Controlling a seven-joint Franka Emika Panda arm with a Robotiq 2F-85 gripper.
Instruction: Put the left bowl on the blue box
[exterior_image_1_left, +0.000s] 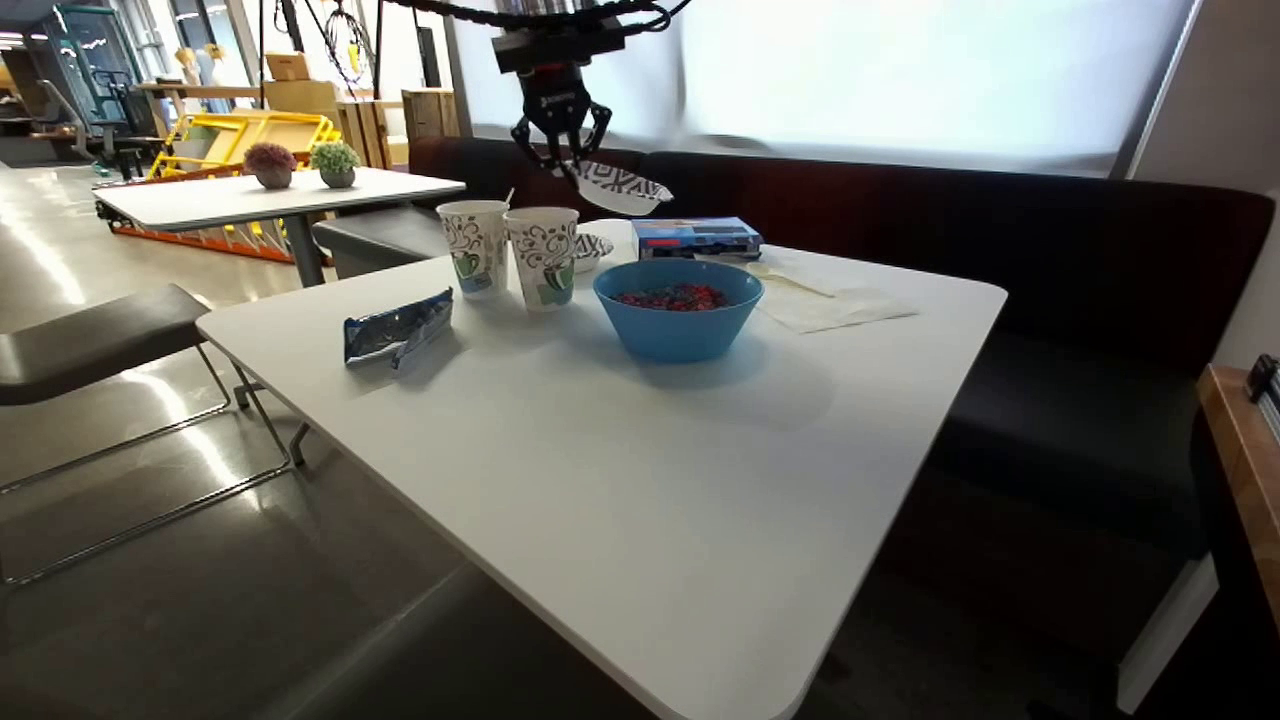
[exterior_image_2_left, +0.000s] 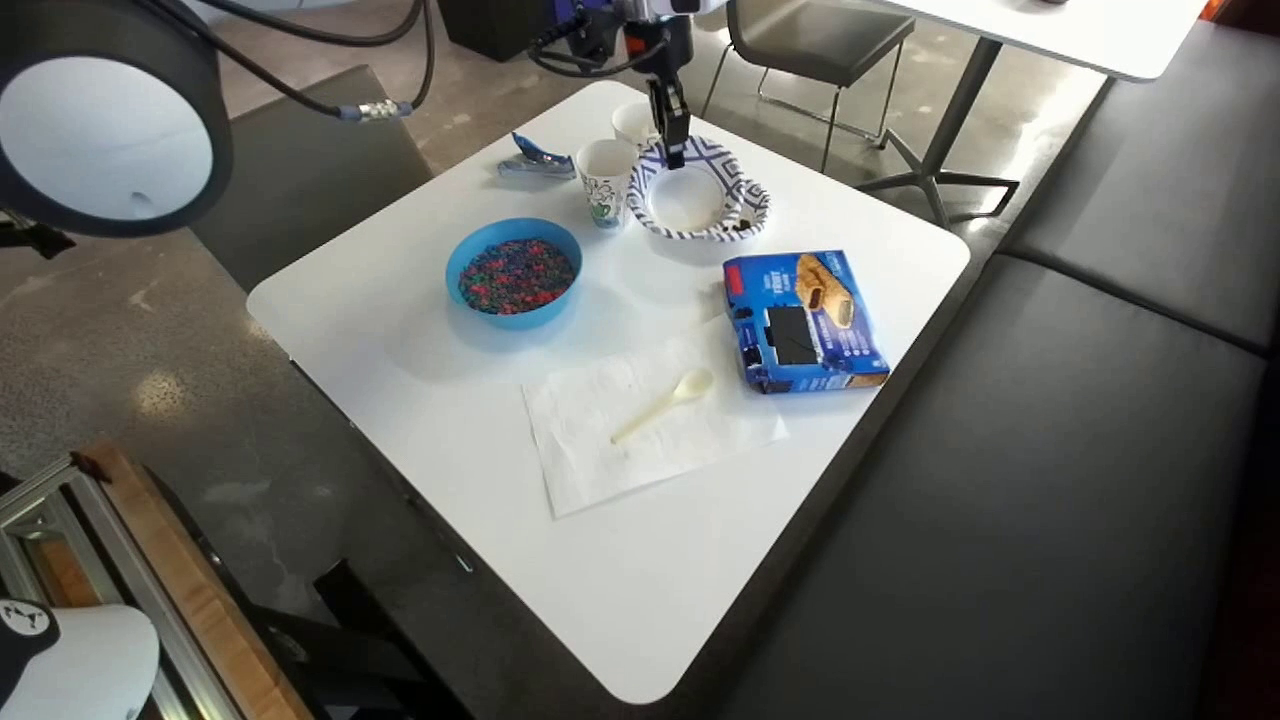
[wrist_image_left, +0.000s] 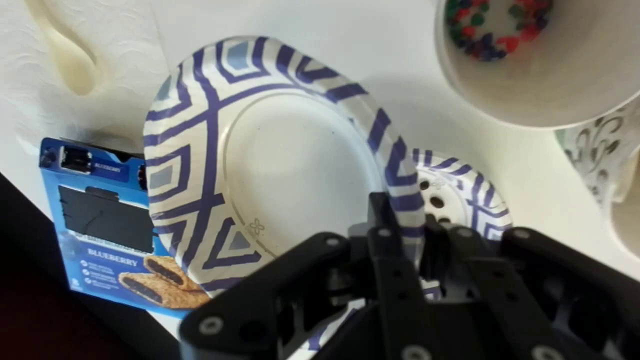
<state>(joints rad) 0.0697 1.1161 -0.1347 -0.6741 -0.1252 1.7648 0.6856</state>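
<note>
Bowl, patterned, held clear of worktop, tilted, rim pinched in tool; pick-up looks done. Blue box lies lower than tool, off toward bowl's free side; bowl not yet on it. Remaining, likely: carry across, level, lower, let go.

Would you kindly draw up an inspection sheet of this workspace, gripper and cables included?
Surface: white table, paper napkin lying on it.
Job's things: patterned paper bowl raised and tilted, not yet on the blueberry snack carton, which lies flat.
Clutter: light-blue bowl of multicoloured bits, two paper cups, matching bowl with dark specks inside, foil-like packet, spoon on napkin.
Gripper: shut on patterned paper bowl's rim.
Cables: black cable arching above gripper; touching table, nothing seen.
Surroundings: dark bench seat, grey chair, second table with potted plants.
</note>
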